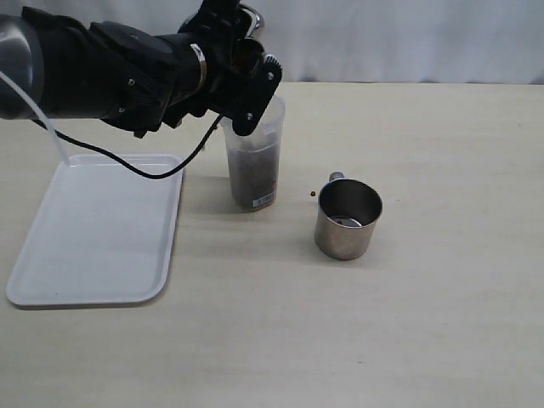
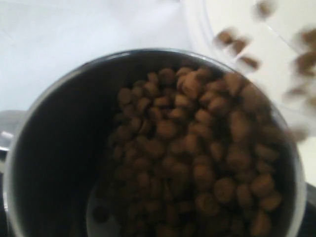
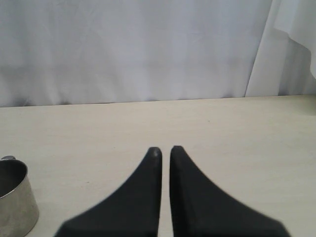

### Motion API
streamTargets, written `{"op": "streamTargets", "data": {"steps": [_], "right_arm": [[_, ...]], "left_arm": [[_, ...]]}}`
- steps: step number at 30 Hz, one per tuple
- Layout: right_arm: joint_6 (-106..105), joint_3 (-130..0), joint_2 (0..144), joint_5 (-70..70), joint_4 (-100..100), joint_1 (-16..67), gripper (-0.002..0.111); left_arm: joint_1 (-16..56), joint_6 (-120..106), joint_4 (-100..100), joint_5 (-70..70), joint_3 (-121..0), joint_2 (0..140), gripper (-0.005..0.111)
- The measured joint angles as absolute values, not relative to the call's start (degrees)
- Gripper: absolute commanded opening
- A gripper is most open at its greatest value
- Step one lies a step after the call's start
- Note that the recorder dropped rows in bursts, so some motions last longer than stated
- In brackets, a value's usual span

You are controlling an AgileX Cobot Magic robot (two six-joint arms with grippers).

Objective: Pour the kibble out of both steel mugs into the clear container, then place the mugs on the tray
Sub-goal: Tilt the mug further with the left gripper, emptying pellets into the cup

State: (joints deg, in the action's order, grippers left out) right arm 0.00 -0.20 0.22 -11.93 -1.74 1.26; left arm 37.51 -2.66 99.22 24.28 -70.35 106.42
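Kibble (image 2: pixel 197 163): small round brown pellets in steel mug (image 2: pixel 59 163).

The black arm (image 1: pixel 102 72) crosses above the clear container (image 1: pixel 253 161), closing it from overhead, while bare table (image 1: pixel 442 323) lies open right of and before the standing mug (image 1: pixel 348 223).

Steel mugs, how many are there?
2. One steel mug stands upright on the table, right of the clear container in the exterior view. The other is tilted in the left claw above that container, pouring kibble.
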Motion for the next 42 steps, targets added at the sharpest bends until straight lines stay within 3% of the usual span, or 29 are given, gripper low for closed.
{"op": "streamTargets", "data": {"steps": [42], "right_arm": [[0.00,-0.20,0.22,-11.93,-1.74,1.26,0.004]], "left_arm": [[37.51,-3.51,99.59,21.34,-71.67,106.42,0.000]]}}
